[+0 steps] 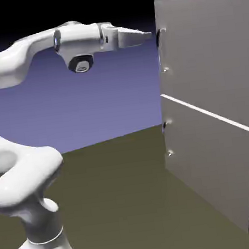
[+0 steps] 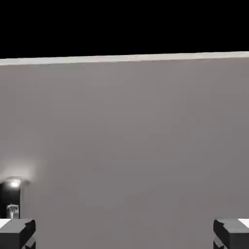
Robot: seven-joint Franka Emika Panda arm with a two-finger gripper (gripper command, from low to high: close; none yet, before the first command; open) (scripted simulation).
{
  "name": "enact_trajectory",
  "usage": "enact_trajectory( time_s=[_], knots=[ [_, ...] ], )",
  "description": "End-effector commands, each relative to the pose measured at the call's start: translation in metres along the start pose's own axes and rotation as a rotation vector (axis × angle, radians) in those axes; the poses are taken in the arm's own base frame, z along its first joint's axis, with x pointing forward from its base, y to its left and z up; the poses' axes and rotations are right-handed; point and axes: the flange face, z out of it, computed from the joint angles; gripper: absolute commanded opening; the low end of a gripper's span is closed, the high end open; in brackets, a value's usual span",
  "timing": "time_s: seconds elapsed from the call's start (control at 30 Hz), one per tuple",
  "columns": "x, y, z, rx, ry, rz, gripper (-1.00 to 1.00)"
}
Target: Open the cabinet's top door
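Claw point(image 2: 124, 233) tips sit at the bottom corners of the hand view, spread wide with nothing between. Beyond, the door point(image 2: 131, 146) fills most of that frame; its handle point(image 2: 16, 194) shows lower left, beside the left-hand tip. It stands upright, upper right in the exterior view, so the reach likely needs a sideways shift.

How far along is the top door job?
Done: the arm is up at handle height, gripper open. In hand: lining up, it seems; the top door's handle shows off to one side in the hand view, not between the fingertips. Left: grip, then pull; top door looks shut.
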Motion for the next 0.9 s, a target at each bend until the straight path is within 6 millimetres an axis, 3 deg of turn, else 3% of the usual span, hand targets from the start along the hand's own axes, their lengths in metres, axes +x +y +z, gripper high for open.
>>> enact_trajectory(
  time_s=[0.0,0.17,0.33,0.4,0.57,0.6,0.63,0.87],
  knots=[
    [-0.008,-0.002,0.003,0.008,0.003,-0.004,0.00],
    [-0.053,-0.003,0.025,0.037,0.007,-0.023,0.00],
    [-0.103,0.009,0.055,0.050,-0.001,-0.039,0.00],
    [-0.105,0.010,0.056,0.050,-0.002,-0.039,0.00],
    [-0.106,0.008,0.106,0.050,-0.002,-0.039,0.00],
    [-0.106,0.008,0.106,0.050,-0.002,-0.039,-1.00],
    [-0.106,0.008,0.106,0.050,-0.002,-0.039,-1.00],
    [-0.086,0.029,0.044,0.152,-0.108,-0.041,-1.00]
  ],
)
